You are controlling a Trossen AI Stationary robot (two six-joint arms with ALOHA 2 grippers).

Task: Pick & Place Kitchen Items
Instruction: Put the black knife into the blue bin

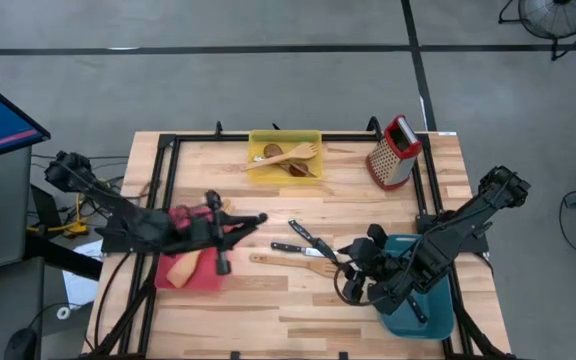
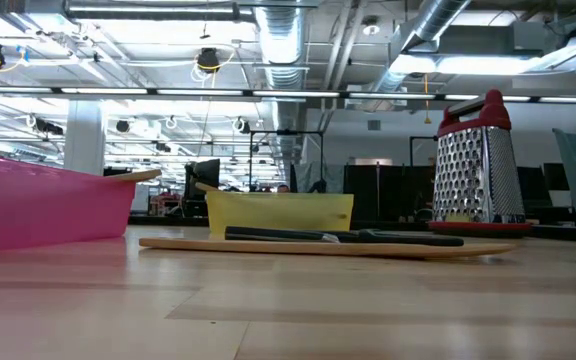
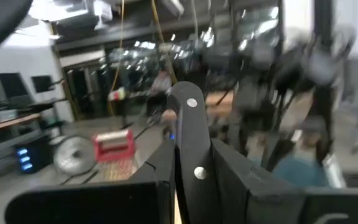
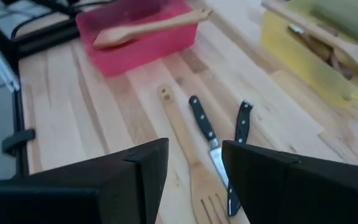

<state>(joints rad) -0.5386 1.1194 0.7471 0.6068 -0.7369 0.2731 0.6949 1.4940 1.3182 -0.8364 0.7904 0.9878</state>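
**Two knives left on the table, a third clenched by the left gripper**

Seen from above, the left gripper (image 1: 240, 222) is held over the table just beside the red bin (image 1: 206, 280), in which a pale spatula (image 1: 180, 270) is lying. The right gripper (image 1: 353, 258) is placed near the teal bin (image 1: 438, 322). Between the arms, two loose knives (image 1: 301, 238) and a slotted turner (image 1: 293, 263) are spread on the wood. More utensils are gathered in the yellow bin (image 1: 286, 175), with the grater (image 1: 393, 150) standing near it.

At table height, no gripper is seen; the turner is laid flat in front of the yellow bin.

From the left wrist, a black riveted knife handle (image 3: 188, 143) is seen clamped between the fingers; the blade is hidden, probably below them.

From the right wrist, the jaws are seen parted with nothing held, above the turner and the loose knives.
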